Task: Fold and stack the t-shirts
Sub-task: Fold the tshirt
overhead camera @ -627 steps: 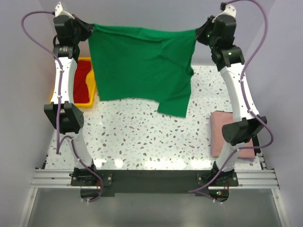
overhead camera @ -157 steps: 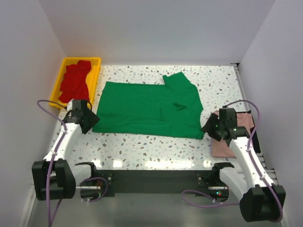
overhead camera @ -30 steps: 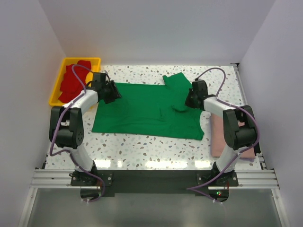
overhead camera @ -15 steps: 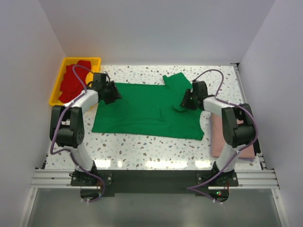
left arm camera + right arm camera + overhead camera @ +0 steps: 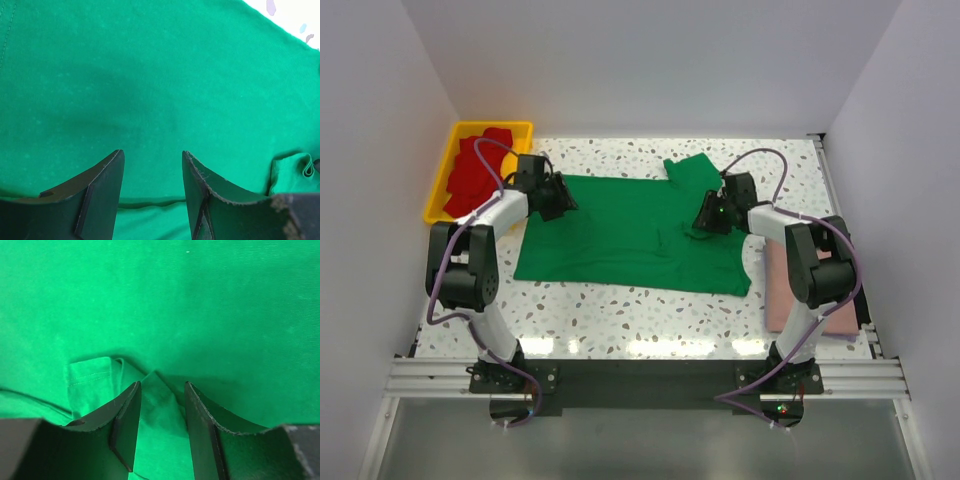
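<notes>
A bright green t-shirt (image 5: 620,240) lies spread flat in the middle of the table, one sleeve (image 5: 692,170) pointing to the far side. My left gripper (image 5: 563,200) stands open over its far left corner, and a cloth edge (image 5: 150,202) crosses between the fingers. My right gripper (image 5: 704,220) is low over the shirt's right part with its jaws apart. A loose raised fold of green cloth (image 5: 162,410) lies between the right fingers, not pinched. A folded dusty pink t-shirt (image 5: 780,295) lies at the right. Red t-shirts (image 5: 470,180) are heaped in the tray.
A yellow plastic tray (image 5: 490,126) stands at the far left corner. White walls close in the table at the back and both sides. Bare speckled tabletop (image 5: 620,310) runs along the near edge in front of the green shirt.
My right gripper has gone from shut to open and come a long way down over the green shirt, leaving a small fold on it. The left arm has moved well down and across, and its gripper has opened.
</notes>
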Motion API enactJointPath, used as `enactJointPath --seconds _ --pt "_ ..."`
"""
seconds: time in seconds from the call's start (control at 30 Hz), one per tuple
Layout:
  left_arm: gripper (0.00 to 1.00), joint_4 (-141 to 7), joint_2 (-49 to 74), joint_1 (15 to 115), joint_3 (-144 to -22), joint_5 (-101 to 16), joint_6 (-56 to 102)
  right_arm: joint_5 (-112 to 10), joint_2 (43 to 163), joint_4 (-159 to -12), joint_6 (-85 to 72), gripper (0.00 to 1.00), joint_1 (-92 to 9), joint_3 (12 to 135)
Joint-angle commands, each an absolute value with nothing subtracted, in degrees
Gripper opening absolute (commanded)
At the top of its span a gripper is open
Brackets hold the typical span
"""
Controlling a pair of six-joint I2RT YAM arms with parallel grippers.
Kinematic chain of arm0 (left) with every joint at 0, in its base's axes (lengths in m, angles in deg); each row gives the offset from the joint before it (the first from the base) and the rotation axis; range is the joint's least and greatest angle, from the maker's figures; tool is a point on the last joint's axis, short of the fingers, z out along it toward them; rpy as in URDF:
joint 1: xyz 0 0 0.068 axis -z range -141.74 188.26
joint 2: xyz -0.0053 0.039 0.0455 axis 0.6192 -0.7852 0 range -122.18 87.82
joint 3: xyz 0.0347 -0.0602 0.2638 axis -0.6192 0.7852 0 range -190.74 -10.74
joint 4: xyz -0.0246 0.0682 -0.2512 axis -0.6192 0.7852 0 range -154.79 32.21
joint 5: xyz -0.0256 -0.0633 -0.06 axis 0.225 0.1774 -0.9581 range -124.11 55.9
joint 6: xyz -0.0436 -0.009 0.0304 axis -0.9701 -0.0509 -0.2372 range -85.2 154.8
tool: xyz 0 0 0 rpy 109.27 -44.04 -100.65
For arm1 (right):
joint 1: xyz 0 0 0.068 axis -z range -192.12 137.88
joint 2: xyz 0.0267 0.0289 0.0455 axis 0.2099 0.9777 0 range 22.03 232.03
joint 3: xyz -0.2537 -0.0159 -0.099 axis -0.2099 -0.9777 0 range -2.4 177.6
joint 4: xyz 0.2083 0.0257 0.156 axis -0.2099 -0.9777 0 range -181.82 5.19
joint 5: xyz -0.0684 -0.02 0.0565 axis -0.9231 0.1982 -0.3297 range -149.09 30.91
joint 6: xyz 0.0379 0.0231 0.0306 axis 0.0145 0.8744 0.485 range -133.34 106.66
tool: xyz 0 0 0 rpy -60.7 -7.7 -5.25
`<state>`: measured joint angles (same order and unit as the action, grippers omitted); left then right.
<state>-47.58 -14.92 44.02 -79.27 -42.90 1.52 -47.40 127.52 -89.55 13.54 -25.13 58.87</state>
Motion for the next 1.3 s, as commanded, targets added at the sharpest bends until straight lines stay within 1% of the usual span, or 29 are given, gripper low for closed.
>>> enactJointPath --seconds 0.0,0.47,0.53,0.7,0.8,1.27 --pt "0.55 -49.6 -15.3 44.0 -78.9 -43.8 3.2 -44.6 126.4 -86.7 12.2 0.44 -25.7 58.4" --pt "0.55 -49.7 -15.7 44.0 -78.9 -44.0 3.1 -46.2 122.6 -83.6 12.9 0.43 -27.8 53.2" --pt "0.55 -49.6 -15.7 44.0 -78.9 -43.9 3.1 -46.5 122.4 -83.5 12.9 0.41 -27.9 53.1" --pt "0.55 -49.6 -15.8 44.0 -79.0 -43.9 3.2 -47.4 123.0 -83.2 13.3 0.3 -27.9 54.0" --pt "0.55 -49.6 -15.9 44.0 -79.0 -44.0 3.2 -47.9 123.2 -83.3 13.3 0.28 -27.9 54.7" --pt "0.55 -49.2 -16.1 44.0 -79.2 -43.9 3.3 -48.3 126.8 -84.6 12.2 0.27 -27.8 60.3"
